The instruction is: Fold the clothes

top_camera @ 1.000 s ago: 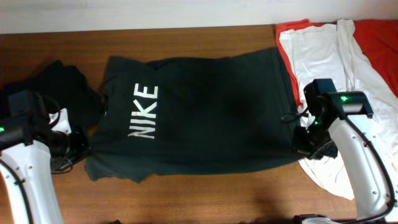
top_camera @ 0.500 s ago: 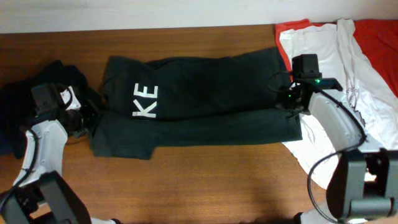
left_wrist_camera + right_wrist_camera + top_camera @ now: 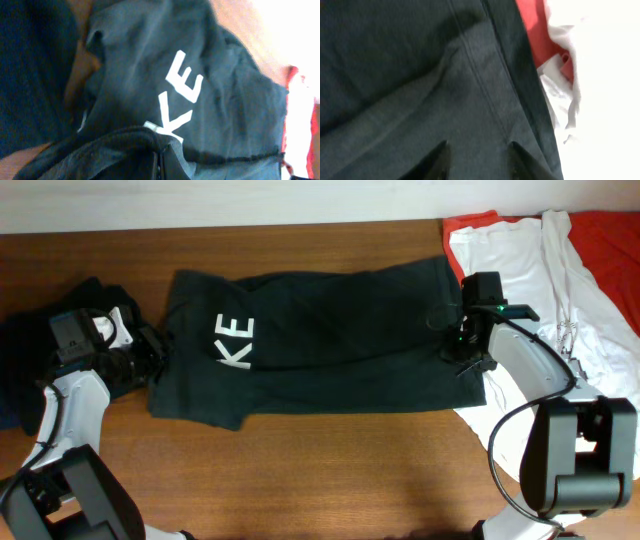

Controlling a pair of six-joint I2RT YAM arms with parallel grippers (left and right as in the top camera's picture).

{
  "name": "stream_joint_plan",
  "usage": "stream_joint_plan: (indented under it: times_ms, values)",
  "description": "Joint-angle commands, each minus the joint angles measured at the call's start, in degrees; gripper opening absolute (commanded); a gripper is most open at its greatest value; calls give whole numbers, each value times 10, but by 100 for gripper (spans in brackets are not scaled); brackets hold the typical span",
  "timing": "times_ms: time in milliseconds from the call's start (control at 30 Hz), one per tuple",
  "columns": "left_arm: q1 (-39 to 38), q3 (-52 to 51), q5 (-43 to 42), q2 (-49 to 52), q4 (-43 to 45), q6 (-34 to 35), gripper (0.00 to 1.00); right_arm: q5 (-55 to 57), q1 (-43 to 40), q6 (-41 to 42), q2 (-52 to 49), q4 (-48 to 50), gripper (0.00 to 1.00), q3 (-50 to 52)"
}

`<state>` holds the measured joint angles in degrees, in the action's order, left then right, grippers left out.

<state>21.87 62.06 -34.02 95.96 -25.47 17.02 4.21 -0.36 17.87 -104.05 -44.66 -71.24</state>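
"How far along is the folding?"

"One fold in, I'd say. The black shirt (image 3: 330,340) lies flat across the middle of the bench (image 3: 330,480). Its near edge is turned up over the front, so only 'KE' of the lettering (image 3: 236,342) shows."

"And the hands?"

"The right hand (image 3: 462,358) is at the shirt's right edge, fingers (image 3: 439,161) partly open over the cloth and closing. The left hand (image 3: 147,359) is at the left edge with cloth bunched over it, so I can't tell its grip."

"What's left?"

"Plenty. More folds here, then the dark heap (image 3: 40,330) on the left, and the white shirt (image 3: 520,260) and red shirt (image 3: 610,240) on the right, all still loose."
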Motion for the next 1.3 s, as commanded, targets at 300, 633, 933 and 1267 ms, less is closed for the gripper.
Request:
stream_joint_plan:
  times_ms: [300, 633, 933, 1267]
  values:
    - [0, 1, -48, 3, -54, 73, 0, 40, -5, 5, -71, -10, 31, 27]
    - [30, 1, -225, 3, 152, 124, 0, 70, -13, 5, -71, -14, 32, 27]
    - [-70, 1, -122, 7, 37, 19, 98, 70, -13, 5, -71, -10, 31, 27]
    - [-331, 0, 430, 79, -117, -111, 64, 70, -13, 5, -71, -15, 31, 27]
